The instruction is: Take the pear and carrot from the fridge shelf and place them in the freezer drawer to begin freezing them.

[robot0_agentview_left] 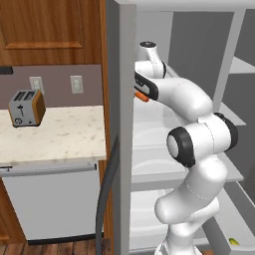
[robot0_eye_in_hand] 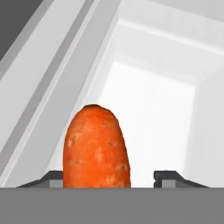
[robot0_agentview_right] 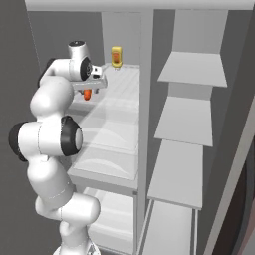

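The carrot (robot0_eye_in_hand: 96, 148) fills the near foreground of the hand view, standing up between the two dark tips of the pincer (robot0_eye_in_hand: 113, 178), nearer the left tip; whether the tips press on it cannot be told. Beyond it lie pale fridge walls. From the base views the pincer (robot0_agentview_right: 87, 89) is inside the open fridge, just above the fridge shelf (robot0_agentview_right: 117, 94), with the carrot's orange end poking out beneath it. A yellow-orange bottle (robot0_agentview_right: 116, 57) stands upright farther back. A toaster (robot0_agentview_left: 26, 107) sits on the countertop (robot0_agentview_left: 64, 134) left of the fridge.
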You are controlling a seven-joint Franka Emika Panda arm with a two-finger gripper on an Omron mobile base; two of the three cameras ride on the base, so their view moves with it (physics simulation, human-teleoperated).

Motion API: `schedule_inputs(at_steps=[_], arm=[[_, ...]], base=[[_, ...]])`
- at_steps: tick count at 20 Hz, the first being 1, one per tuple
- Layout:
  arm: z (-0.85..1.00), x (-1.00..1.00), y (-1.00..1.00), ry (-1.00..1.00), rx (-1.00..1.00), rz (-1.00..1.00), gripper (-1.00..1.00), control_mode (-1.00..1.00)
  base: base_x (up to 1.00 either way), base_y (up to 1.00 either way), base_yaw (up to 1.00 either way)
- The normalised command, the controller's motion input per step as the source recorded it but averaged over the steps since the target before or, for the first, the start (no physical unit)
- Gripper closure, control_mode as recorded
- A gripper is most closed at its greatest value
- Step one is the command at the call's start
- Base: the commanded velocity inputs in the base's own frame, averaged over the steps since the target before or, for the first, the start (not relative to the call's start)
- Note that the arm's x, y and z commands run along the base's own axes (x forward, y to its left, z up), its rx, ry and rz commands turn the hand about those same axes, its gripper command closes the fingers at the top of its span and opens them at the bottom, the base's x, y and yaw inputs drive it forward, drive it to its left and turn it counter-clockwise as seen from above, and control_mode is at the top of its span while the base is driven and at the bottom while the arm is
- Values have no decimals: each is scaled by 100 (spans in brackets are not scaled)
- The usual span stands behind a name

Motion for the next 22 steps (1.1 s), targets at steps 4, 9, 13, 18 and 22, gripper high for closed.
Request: schedule_inputs(at_steps=[4,9,13,18,22], arm=[[-44,0,3,5,0,4,100,-100],[-24,-36,-4,-2,11,1,100,-100],[0,-100,-28,-32,11,0,100,-100],[0,-100,-21,-16,7,-1,100,-100],[0,-100,-34,-1,8,-4,100,-100]], base=[[0,0,0],[0,0,0],[0,0,0],[0,0,0],[0,0,0]])
